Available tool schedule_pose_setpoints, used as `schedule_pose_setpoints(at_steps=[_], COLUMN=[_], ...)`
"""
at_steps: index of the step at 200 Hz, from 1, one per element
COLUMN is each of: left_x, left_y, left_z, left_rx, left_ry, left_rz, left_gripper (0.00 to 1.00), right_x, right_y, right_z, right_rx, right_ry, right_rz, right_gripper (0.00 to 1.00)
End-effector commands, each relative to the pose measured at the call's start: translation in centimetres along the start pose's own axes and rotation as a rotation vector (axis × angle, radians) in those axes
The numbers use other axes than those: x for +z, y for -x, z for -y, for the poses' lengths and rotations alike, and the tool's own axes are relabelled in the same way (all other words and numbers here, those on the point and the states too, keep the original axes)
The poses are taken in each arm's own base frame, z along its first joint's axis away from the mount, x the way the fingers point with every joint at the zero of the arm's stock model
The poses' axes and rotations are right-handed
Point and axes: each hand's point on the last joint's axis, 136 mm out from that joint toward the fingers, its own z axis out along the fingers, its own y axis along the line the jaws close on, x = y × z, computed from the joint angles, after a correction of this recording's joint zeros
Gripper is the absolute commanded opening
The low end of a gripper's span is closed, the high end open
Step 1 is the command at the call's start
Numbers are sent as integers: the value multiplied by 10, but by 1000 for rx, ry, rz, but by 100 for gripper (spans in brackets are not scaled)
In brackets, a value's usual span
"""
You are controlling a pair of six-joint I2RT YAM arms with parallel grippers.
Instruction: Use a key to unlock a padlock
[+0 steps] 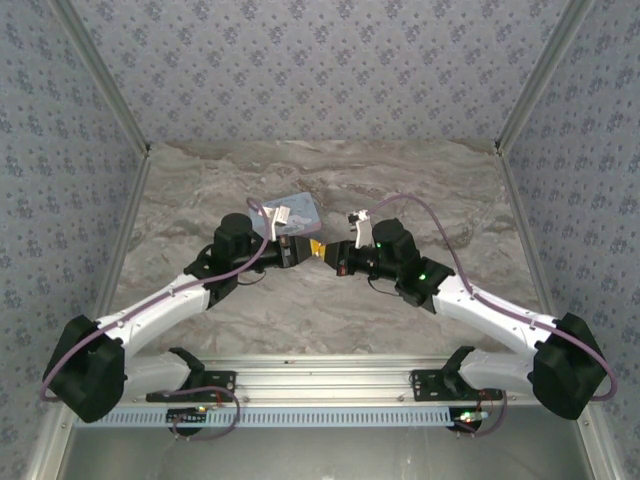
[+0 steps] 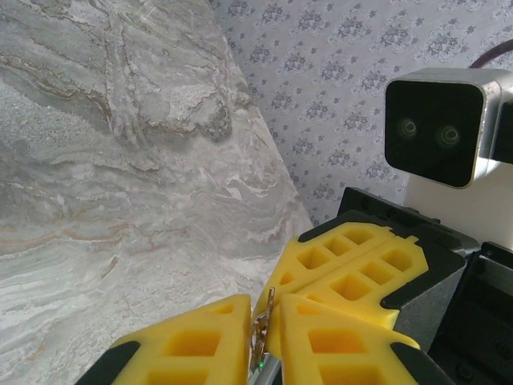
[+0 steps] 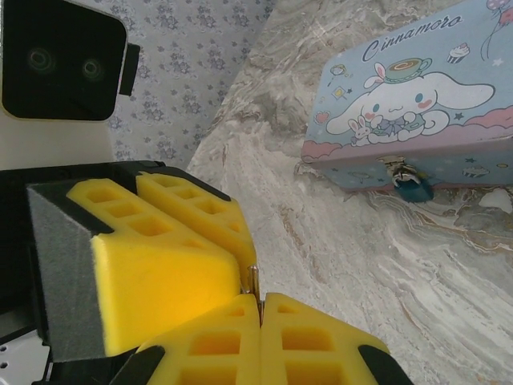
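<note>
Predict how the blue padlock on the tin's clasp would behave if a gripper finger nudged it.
The padlock hangs from the clasp of the tin, so it would probably swing rather than hold still. It looks small and glossy, so likely slippery to pinch. The tin may slide on the smooth table.

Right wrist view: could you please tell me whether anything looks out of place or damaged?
Nothing looks damaged or spilled. The padlock hangs at the tin's front clasp. One oddity: the left gripper and right gripper meet tip to tip, with only the right one pinching a thin metal sliver, likely the key.
</note>
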Motion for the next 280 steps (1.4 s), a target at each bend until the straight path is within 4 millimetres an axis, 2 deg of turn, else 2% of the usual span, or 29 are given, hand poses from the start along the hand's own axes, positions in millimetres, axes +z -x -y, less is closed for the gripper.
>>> schedule_pose_setpoints(at_steps=[1, 17, 66, 97, 104, 118, 127, 161, 180, 203, 223, 260, 280], left_x=[1, 1, -3, -5, -6, -8, -10, -25, -31, -35, -39, -47, -53], left_y=[12, 12, 13, 16, 17, 20, 22, 30, 31, 31, 30, 30, 29], left_z=[16, 15, 12, 14, 13, 9, 6, -20, -26, -26, -24, -19, -17], left_rx=[50, 49, 67, 93, 101, 111, 124, 79, 50, 16, -14, -70, -136], left_ry=[-33, -29, 9, 34, 51, 108, 155, 392, 461, 497, 523, 554, 565], left_rz=[24, 23, 35, 28, 26, 13, 4, -35, -58, -74, -97, -103, -86], left_gripper=[10, 0, 0, 0, 0, 0, 0, 0, 0, 0, 0, 0, 0], right_x=[-6, -8, -17, -24, -26, -35, -43, -76, -81, -68, -45, 7, 26], right_y=[-1, 0, 1, 2, 3, 4, 6, 8, 7, 7, 9, 6, -1], right_z=[-2, 0, 29, 34, 35, 39, 42, 57, 59, 52, 39, -12, -39], right_rx=[-1, 4, 99, 130, 129, 103, 72, -83, -225, -433, -603, -845, -943], right_ry=[0, -15, -115, -131, -143, -182, -214, -375, -453, -515, -530, -408, -315], right_rz=[11, 22, 72, 103, 109, 119, 129, 167, 144, 88, 40, -1, 6], right_gripper=[0, 0, 0, 0, 11, 41, 51, 55, 55, 54, 58, 58, 58])
